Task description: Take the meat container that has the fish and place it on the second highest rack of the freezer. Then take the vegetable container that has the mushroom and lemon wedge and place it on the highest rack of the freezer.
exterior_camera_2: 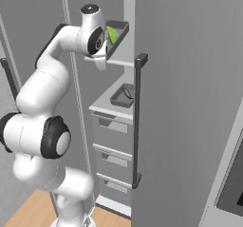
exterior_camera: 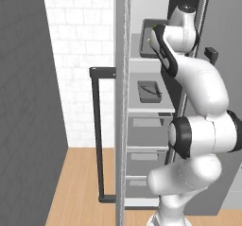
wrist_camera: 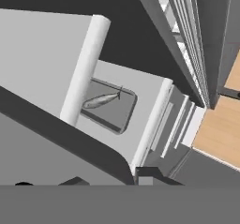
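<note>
The freezer (exterior_camera: 121, 126) stands open. A grey vegetable container (exterior_camera_2: 117, 35) with the green lemon wedge (exterior_camera_2: 113, 33) hangs tilted over the highest rack (exterior_camera_2: 121, 61), and my gripper (exterior_camera_2: 106, 51) is shut on its near rim. The mushroom is hidden. From the left the same container (exterior_camera: 150, 37) sits against the gripper (exterior_camera: 155, 39). One shelf lower, the meat container (exterior_camera: 150, 91) holding the fish (wrist_camera: 100, 100) lies flat on the second highest rack (exterior_camera_2: 105, 105). The hand view looks down past the held tray's underside (wrist_camera: 51, 143) at that meat container (wrist_camera: 110, 107).
The freezer door (exterior_camera_2: 190, 102) swings out on the right, with its dark bar handle (exterior_camera_2: 137, 121). The other door's handle (exterior_camera: 97, 135) stands to the left. Grey drawers (exterior_camera_2: 113, 126) sit below the racks. Wooden floor (exterior_camera: 80, 182) lies in front.
</note>
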Controlling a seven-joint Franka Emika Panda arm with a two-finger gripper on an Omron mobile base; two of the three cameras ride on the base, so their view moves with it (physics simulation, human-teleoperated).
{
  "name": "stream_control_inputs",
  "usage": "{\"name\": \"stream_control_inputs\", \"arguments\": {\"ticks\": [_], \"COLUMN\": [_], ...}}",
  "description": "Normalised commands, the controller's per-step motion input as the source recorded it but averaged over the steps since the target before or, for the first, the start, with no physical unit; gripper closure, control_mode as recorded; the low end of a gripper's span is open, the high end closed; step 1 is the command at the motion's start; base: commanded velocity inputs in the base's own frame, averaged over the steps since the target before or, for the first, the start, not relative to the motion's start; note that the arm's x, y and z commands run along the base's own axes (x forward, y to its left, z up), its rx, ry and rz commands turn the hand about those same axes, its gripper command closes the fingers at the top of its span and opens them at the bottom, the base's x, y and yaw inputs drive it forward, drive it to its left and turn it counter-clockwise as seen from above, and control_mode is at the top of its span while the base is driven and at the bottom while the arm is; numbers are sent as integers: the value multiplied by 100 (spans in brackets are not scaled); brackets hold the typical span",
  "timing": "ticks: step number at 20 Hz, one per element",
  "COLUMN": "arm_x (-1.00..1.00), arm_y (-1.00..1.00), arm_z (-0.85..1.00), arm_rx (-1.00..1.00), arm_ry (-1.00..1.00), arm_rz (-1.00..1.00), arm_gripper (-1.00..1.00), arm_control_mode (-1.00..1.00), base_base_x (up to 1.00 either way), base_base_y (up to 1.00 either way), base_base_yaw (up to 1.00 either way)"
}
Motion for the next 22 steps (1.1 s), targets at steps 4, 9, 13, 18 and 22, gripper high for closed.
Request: {"name": "stream_control_inputs", "arguments": {"ticks": [4, 9, 13, 18, 22], "arm_x": [79, 100, 100, 97, 13], "arm_y": [-38, -20, -1, -6, -16], "arm_z": [-30, -17, -20, -18, -8], "arm_rx": [0, 0, 0, 0, 0], "arm_ry": [0, 0, 0, 0, -3], "arm_rz": [0, 0, 0, 2, 5], "arm_gripper": [100, 100, 100, -100, -100], "arm_control_mode": [-100, -100, -100, -100, -100], "base_base_x": [0, 0, 0, 0, 0], "base_base_y": [0, 0, 0, 0, 0], "base_base_yaw": [0, 0, 0, 0, 0]}}
